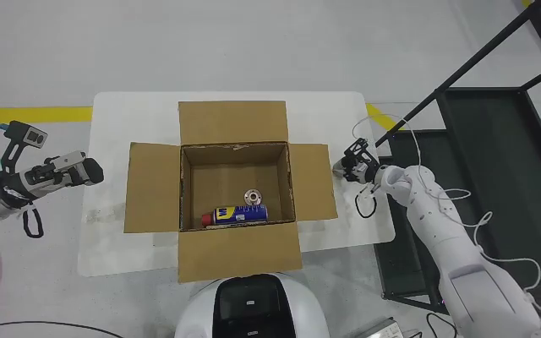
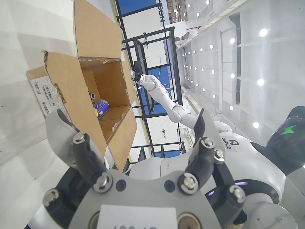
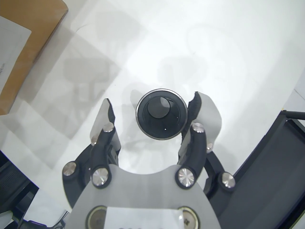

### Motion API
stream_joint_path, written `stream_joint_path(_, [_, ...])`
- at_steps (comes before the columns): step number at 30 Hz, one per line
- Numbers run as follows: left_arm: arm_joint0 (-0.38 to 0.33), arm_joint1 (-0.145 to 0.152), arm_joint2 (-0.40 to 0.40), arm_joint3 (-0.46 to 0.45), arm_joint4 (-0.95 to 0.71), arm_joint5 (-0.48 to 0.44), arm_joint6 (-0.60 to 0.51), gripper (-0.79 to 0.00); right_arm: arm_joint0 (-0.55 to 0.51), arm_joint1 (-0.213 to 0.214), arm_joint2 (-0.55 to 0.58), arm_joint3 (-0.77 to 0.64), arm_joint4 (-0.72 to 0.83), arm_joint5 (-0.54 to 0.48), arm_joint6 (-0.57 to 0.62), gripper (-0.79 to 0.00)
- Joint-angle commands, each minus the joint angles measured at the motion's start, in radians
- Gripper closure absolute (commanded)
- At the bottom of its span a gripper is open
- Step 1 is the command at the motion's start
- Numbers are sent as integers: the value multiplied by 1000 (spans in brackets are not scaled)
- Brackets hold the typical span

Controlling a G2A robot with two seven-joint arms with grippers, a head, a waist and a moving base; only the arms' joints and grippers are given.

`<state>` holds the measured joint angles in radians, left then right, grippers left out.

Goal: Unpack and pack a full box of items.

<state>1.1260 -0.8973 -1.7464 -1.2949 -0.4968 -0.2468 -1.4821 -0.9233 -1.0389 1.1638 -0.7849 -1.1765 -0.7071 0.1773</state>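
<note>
at the lower wall of the open cardboard box (image 1: 232, 122), a blue-and-yellow spray can (image 1: 237, 215) lies on its side, with a small round metal fitting (image 1: 252, 197) just above it. right of the box, the right gripper (image 3: 152, 110) is spread around a black metal-rimmed cylinder (image 3: 161, 116) standing on the white table (image 1: 127, 118), one pad touching it. at frame left, the left gripper (image 2: 129, 117) hangs wide apart, holding nothing.

A large industrial hall set up as a robot test bay: a high white ceiling (image 2: 238, 48) with rows of round lights (image 2: 263, 32), blue and white panels (image 2: 135, 3) on black metal frames (image 2: 141, 53), a grey floor (image 1: 254, 42) marked with a yellow line (image 1: 46, 113), and a white desk (image 1: 127, 118) bearing a cardboard box (image 1: 232, 122) with shipping labels (image 2: 45, 91)
</note>
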Motion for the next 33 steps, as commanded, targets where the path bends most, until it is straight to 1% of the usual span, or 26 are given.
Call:
stream_joint_path(1, [0,0,0,0,0,0,0,-785,4,0,-1,8,-3,-3,-3,0])
stream_joint_path(8, [0,0,0,0,0,0,0,-785,-10,16,30,-1,-15,-24,-26,0])
stream_joint_path(11, [0,0,0,0,0,0,0,-785,-32,32,66,-40,-18,-42,-45,0])
stream_joint_path(14, [0,0,0,0,0,0,0,-785,-66,52,116,-112,-25,-51,-56,0])
stream_joint_path(17, [0,0,0,0,0,0,0,-785,-111,74,183,-205,-26,-39,-39,0])
stream_joint_path(21, [0,0,0,0,0,0,0,-785,-180,99,273,-371,-10,-33,10,0])
stream_joint_path(22, [0,0,0,0,0,0,0,-785,-209,107,303,-442,-3,-34,25,0])
stream_joint_path(24, [0,0,0,0,0,0,0,-785,-249,113,333,-530,21,-40,40,0])
stream_joint_path(25, [0,0,0,0,0,0,0,-785,-278,116,349,-602,28,-41,61,0])
stream_joint_path(29, [0,0,0,0,0,0,0,-785,-335,119,352,-788,83,-64,106,0])
stream_joint_path(31, [0,0,0,0,0,0,0,-785,-345,118,332,-866,112,-82,131,0])
stream_joint_path(33, [0,0,0,0,0,0,0,-785,-344,114,298,-924,139,-78,161,0])
